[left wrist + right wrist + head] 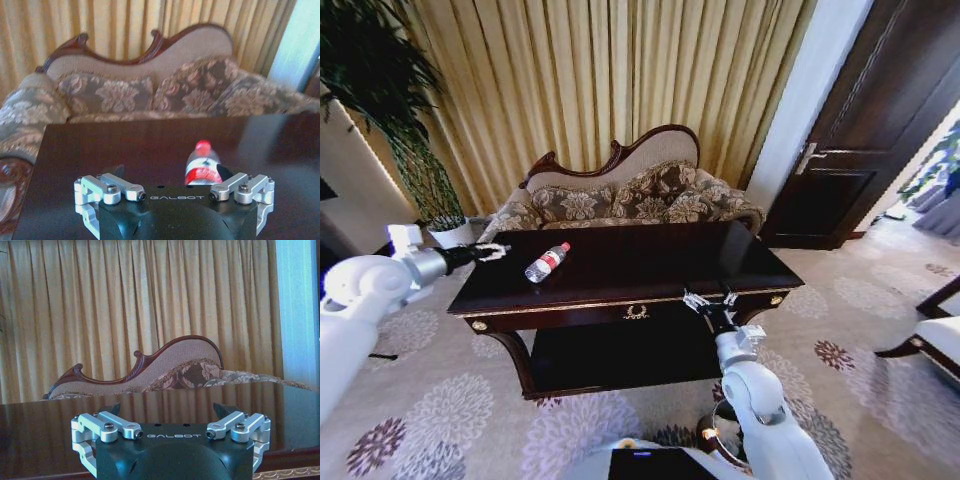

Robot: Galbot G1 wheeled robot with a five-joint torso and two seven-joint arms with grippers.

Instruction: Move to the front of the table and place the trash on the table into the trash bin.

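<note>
A clear plastic bottle (546, 262) with a red cap lies on its side on the left part of the dark glossy table (650, 265). My left gripper (492, 252) hovers over the table's left end, a short way left of the bottle. In the left wrist view this gripper (170, 172) is open and the bottle (202, 167) lies just ahead of it, near one finger. My right gripper (710, 300) is open at the table's front edge, nothing between its fingers (116, 409). The trash bin's shiny rim (708, 432) shows on the floor beside my right arm.
A patterned carved-back sofa (630, 195) stands right behind the table, in front of gold curtains. A potted plant (390, 110) stands at the far left and a dark door (880, 120) at the right. A chair (935, 335) stands on the carpet to the right.
</note>
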